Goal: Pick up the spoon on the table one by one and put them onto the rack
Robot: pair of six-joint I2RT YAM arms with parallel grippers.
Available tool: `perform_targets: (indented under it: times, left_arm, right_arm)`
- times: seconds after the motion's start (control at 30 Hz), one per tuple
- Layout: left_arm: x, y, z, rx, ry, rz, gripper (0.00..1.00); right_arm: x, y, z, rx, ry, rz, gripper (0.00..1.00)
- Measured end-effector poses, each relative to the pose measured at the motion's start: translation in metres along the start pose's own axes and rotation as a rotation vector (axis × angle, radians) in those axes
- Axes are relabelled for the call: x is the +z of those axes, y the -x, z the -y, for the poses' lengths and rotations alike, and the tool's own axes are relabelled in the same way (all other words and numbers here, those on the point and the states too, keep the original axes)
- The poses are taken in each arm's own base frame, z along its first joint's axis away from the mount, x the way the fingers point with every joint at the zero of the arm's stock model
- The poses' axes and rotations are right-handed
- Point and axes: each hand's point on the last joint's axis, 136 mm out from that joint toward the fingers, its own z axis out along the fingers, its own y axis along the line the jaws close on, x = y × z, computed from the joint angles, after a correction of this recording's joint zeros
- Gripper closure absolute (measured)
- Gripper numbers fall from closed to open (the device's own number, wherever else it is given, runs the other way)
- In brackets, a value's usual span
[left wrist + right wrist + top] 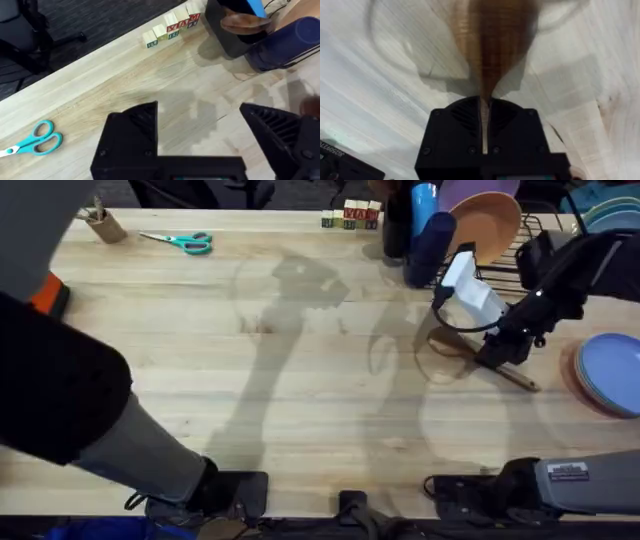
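A brown wooden spoon [522, 379] lies at the right side of the table [300, 380], just in front of the black wire rack [530, 235]. My right gripper [490, 358] is shut on its handle. In the right wrist view the black fingers [465, 115] pinch the slim handle and the spoon's oval bowl [490, 35] sticks out past them over the wood. I cannot tell whether the spoon still touches the table. My left gripper [200, 135] hangs open above the back of the table with nothing between its fingers.
Teal scissors [180, 242] lie at the back left and letter blocks [352, 215] at the back middle. An orange bowl [485, 220] and a dark blue cup [430, 245] stand at the rack. Blue plates [610, 375] are stacked at the right edge.
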Motion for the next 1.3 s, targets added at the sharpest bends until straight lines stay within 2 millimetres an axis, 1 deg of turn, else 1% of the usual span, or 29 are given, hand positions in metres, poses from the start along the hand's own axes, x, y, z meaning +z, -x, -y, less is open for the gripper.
perform_targets:
  times: [0.17, 0.3, 0.33, 0.37, 0.43, 0.53, 0.63, 0.77, 0.93, 1.07, 1.17, 1.3]
  left_arm:
    - [0.0, 0.0, 0.0, 0.0, 0.0, 0.0, 0.005]
    - [0.0, 0.0, 0.0, 0.0, 0.0, 0.0, 0.006]
    - [0.0, 0.0, 0.0, 0.0, 0.0, 0.0, 0.005]
    - [0.0, 0.0, 0.0, 0.0, 0.0, 0.0, 0.005]
    - [0.0, 0.0, 0.0, 0.0, 0.0, 0.0, 0.005]
    - [0.0, 0.0, 0.0, 0.0, 0.0, 0.0, 0.005]
    - [0.0, 0.0, 0.0, 0.0, 0.0, 0.0, 0.005]
    - [0.0, 0.0, 0.0, 0.0, 0.0, 0.0, 0.005]
    - [0.0, 0.0, 0.0, 0.0, 0.0, 0.001, 0.006]
    - [0.0, 0.006, -0.001, 0.005, 0.005, 0.023, 0.005]
    - [0.0, 0.01, -0.002, 0.009, 0.008, 0.041, 0.006]
    - [0.0, 0.013, -0.003, 0.012, 0.01, 0.053, 0.006]
  right_arm:
    - [0.0, 0.006, -0.003, -0.04, -0.01, -0.02, 0.964]
    - [-0.002, 0.021, -0.011, -0.104, -0.011, -0.019, 0.97]
    - [-0.002, 0.025, -0.015, -0.123, -0.008, -0.015, 0.97]
    - [-0.005, 0.037, -0.031, -0.183, 0.02, -0.01, 0.97]
    - [-0.008, 0.042, -0.041, -0.222, 0.03, -0.015, 0.969]
    - [-0.015, 0.048, -0.05, -0.255, 0.024, -0.012, 0.969]
    - [-0.027, 0.053, -0.053, -0.262, 0.002, 0.003, 0.969]
    - [-0.047, 0.063, -0.048, -0.234, -0.05, 0.042, 0.969]
    - [-0.077, 0.075, -0.034, -0.182, -0.133, 0.109, 0.968]
    - [-0.101, 0.086, -0.025, -0.142, -0.184, 0.173, 0.967]
    - [-0.12, 0.099, -0.021, -0.112, -0.2, 0.251, 0.967]
    - [-0.15, 0.126, -0.008, -0.061, -0.246, 0.39, 0.967]
